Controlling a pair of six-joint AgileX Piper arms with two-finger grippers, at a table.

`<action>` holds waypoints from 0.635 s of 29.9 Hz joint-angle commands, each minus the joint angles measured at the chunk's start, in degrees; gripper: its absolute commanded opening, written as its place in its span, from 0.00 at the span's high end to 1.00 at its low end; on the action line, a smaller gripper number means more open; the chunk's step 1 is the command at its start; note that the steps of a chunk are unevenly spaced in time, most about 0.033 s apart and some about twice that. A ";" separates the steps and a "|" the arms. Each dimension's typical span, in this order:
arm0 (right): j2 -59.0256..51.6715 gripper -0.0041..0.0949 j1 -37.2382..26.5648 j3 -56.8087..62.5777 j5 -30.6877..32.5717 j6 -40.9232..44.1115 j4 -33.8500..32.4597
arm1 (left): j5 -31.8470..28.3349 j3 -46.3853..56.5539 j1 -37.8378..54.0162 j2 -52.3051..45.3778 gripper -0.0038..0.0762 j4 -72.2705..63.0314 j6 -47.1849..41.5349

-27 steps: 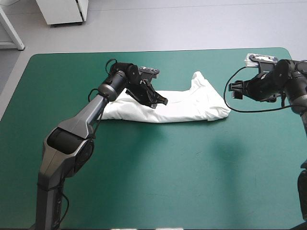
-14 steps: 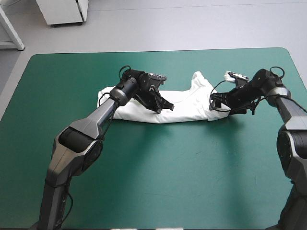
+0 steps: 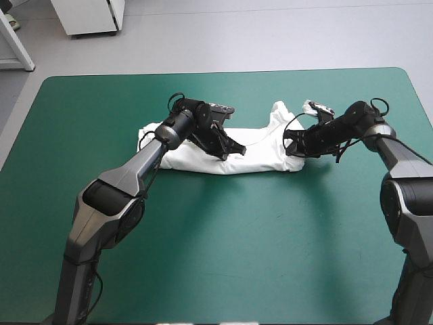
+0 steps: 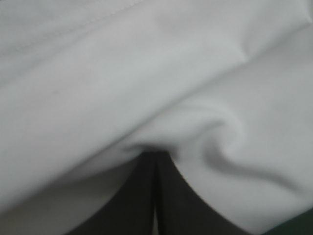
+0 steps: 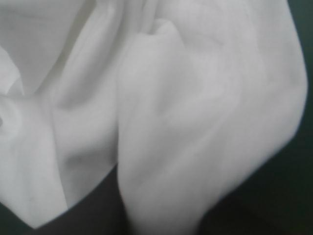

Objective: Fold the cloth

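Far-centre on the teal-green worktop (image 3: 223, 257): the white T-shirt (image 3: 260, 156) lies as a long folded band running left to right. Left end effector (image 3: 235, 149) is down on the band's middle, by its near edge, shut and resting on the T-shirt (black fingers meet in one arch, cloth bunched over the tip in the left wrist view). Right end effector (image 3: 293, 147) sits at the band's right end, closing: fingers apart, a fold of cloth between them. A bump of cloth pokes toward the far edge between the two.
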 commanded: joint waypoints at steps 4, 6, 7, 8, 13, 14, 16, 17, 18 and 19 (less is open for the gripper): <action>-5.39 0.98 0.27 -0.88 -0.66 -1.63 3.27 | -0.30 -0.48 -0.94 -1.49 0.96 -1.13 -0.63; -7.54 0.98 0.27 -1.24 -0.70 -1.93 4.20 | -0.05 -0.48 -0.94 -1.49 0.96 -1.13 -0.63; -8.59 0.98 0.27 -1.75 -0.56 -1.93 4.44 | 0.27 -0.48 -0.94 -1.49 0.96 -1.13 -0.63; -9.69 0.98 0.27 -2.44 -0.20 -1.93 4.84 | 0.56 -0.48 -0.94 -1.49 0.96 -1.27 -0.63; -13.98 0.98 1.21 -6.57 0.74 0.48 7.29 | 2.55 -0.48 -0.94 -1.49 0.96 -3.75 -0.63; -14.59 0.98 1.88 -7.55 1.03 0.48 8.03 | 2.67 -0.48 -0.94 -1.49 0.96 -4.59 -0.63; -15.25 0.98 3.40 -9.84 2.01 0.92 8.67 | 2.81 -0.48 -1.30 -1.49 0.96 -5.88 -0.26; -15.33 0.98 4.41 -11.20 2.69 1.48 8.67 | 2.70 -0.48 -1.41 -1.49 0.96 -6.13 -0.26; -15.33 0.98 5.44 -12.55 3.19 2.03 8.67 | 2.70 -0.48 -1.76 -1.49 0.96 -6.22 -0.26; -15.33 0.98 6.49 -13.88 3.49 2.71 8.67 | 2.70 -0.48 -1.95 -1.49 0.96 -6.22 -0.26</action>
